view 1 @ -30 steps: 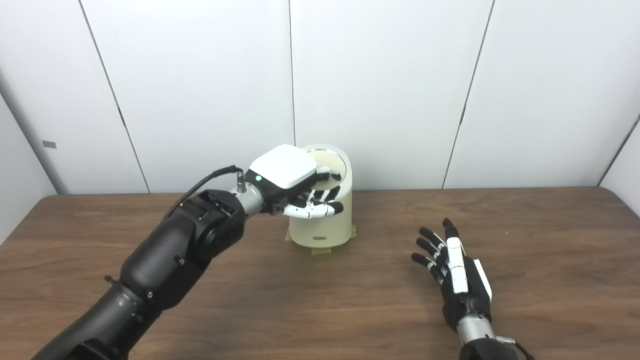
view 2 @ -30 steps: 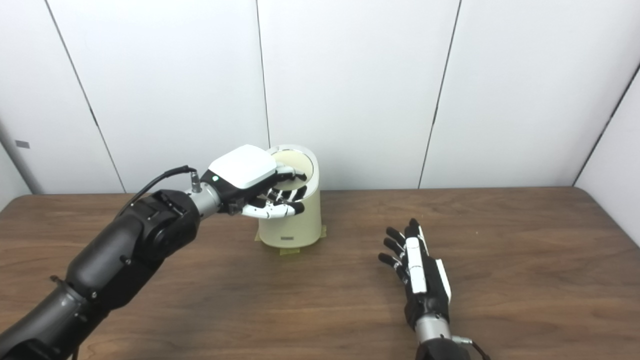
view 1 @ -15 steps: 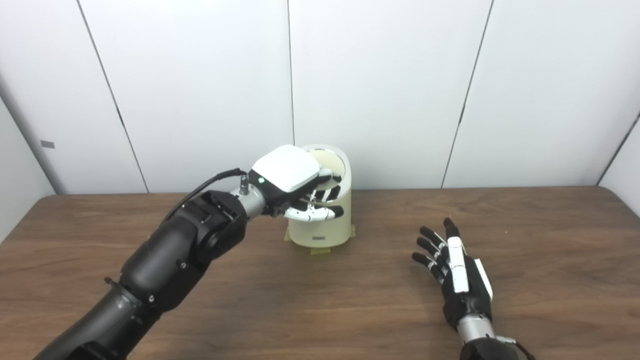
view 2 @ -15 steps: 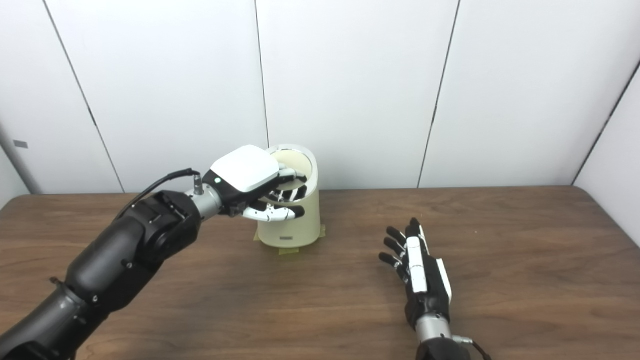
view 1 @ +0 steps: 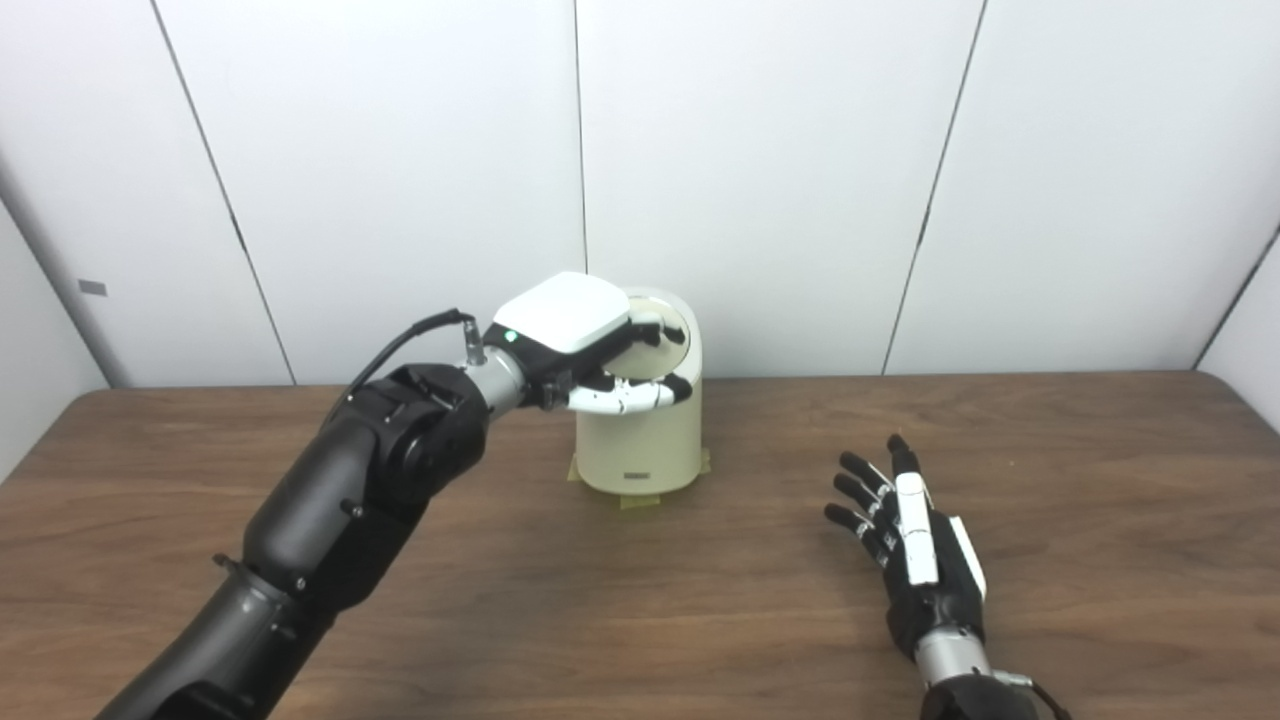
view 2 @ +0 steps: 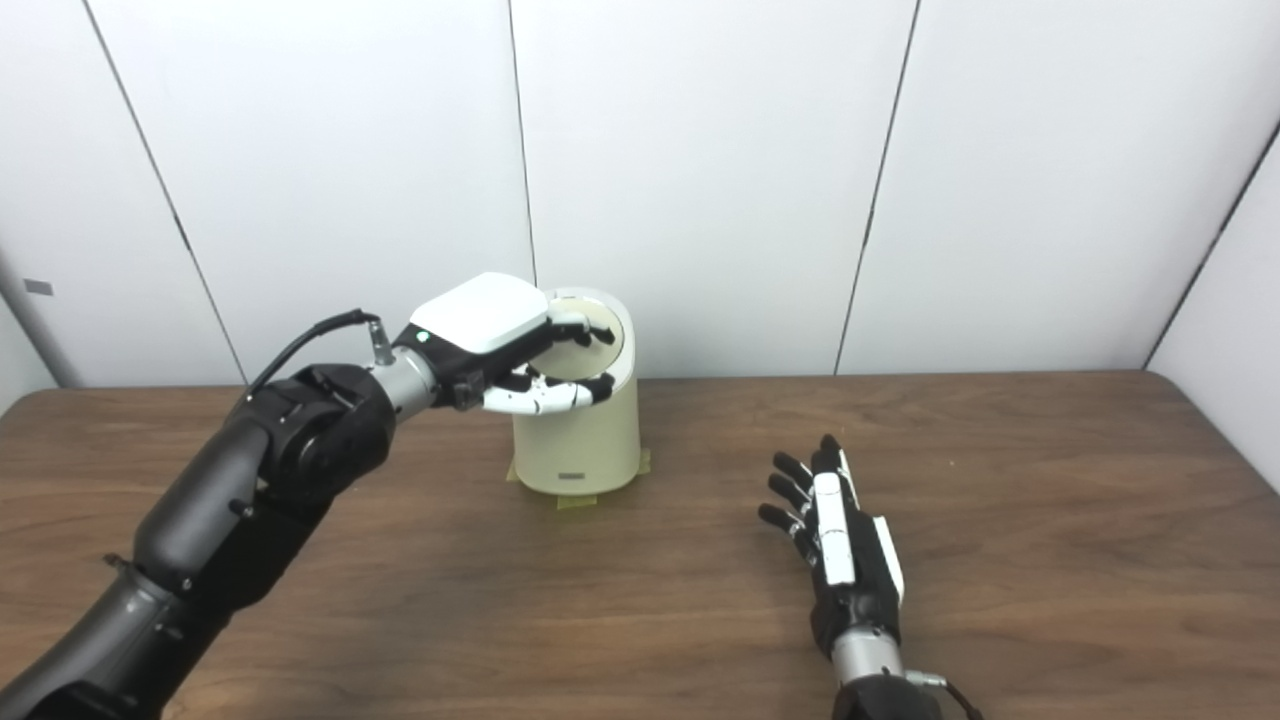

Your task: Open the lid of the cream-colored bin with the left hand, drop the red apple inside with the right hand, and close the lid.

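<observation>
The cream-colored bin (view 1: 640, 440) stands at the back middle of the wooden table (view 1: 600, 600). Its slanted round lid (view 1: 676, 322) forms the bin's top. My left hand (view 1: 580, 335) is at the top of the bin from the left; its fingers (view 1: 650, 332) are spread over the lid and its thumb (view 1: 630, 398) lies across the bin's front just under the rim. It grips nothing that I can see. My right hand (view 1: 915, 540) is held open and empty above the table, to the right of the bin. No red apple is in view.
Yellow tape (view 1: 640, 498) holds the bin's base to the table. White wall panels (view 1: 760, 180) stand right behind the bin. The table's right back corner (view 2: 1165, 385) is rounded.
My left hand has risen a little, from the bin's upper front to the level of the lid. The right hand and the bin have not moved.
</observation>
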Motion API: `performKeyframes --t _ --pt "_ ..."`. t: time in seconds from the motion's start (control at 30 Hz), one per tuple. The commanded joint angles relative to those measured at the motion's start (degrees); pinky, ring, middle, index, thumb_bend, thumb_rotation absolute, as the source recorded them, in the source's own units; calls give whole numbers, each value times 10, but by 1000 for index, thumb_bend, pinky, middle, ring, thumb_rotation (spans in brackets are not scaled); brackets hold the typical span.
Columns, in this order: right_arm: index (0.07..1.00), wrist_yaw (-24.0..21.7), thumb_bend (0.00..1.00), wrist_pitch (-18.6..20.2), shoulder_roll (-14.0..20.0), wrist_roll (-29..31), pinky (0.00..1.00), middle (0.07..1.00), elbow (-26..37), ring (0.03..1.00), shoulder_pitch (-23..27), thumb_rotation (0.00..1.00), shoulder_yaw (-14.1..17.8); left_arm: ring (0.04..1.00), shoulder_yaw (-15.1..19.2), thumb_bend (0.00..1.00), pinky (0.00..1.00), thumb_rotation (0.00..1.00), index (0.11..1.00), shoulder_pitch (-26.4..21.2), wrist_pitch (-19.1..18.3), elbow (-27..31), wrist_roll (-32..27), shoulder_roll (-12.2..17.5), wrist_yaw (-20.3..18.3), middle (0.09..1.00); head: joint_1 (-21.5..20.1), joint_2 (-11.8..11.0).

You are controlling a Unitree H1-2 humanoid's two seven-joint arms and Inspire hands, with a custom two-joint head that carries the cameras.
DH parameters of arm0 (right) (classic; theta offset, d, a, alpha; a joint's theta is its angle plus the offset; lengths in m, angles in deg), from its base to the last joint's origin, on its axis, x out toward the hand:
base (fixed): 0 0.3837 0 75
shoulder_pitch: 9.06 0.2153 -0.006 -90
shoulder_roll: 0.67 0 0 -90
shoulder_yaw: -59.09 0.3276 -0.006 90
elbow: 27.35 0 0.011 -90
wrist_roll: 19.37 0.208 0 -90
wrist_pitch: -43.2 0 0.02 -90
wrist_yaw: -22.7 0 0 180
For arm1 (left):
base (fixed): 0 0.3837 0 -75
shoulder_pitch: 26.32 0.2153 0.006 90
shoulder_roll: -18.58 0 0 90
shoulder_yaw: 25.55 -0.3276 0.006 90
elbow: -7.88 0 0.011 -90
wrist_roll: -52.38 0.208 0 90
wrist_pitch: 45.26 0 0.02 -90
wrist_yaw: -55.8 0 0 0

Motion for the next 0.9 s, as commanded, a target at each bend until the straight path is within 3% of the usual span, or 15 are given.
performKeyframes --t 0.0,0.2,0.27,0.4,0.57,0.77,0.87 --pt "1000 -3 525 -7 2 1 738 842 22 842 21 912 -1 776 24 465 711 1000 838 -56 1 5 -10 3 29 800 -1 0" --pt "996 -1 515 -5 0 -3 735 845 25 846 22 911 -3 763 92 470 708 1000 780 -60 -62 23 -83 -20 24 780 -4 -1" --pt "991 -2 516 -6 1 -3 738 848 26 848 21 913 -4 759 117 417 712 1000 773 -54 -79 24 -119 -29 28 768 -4 -1" --pt "988 -4 520 -4 2 -3 737 850 31 850 19 913 -4 783 159 350 755 1000 783 -34 -141 33 -185 -43 23 759 -6 0" --pt "989 -4 527 4 2 1 743 855 44 854 16 920 -2 813 200 347 789 1000 833 10 -208 60 -263 -48 22 802 -9 2" --pt "992 -8 526 1 6 13 739 863 53 857 16 917 5 854 288 410 841 1000 889 87 -281 95 -379 -88 69 857 -7 4" --pt "997 -15 530 -2 11 23 748 873 55 865 16 918 7 885 317 414 876 1000 910 121 -282 106 -420 -105 95 885 -8 5"
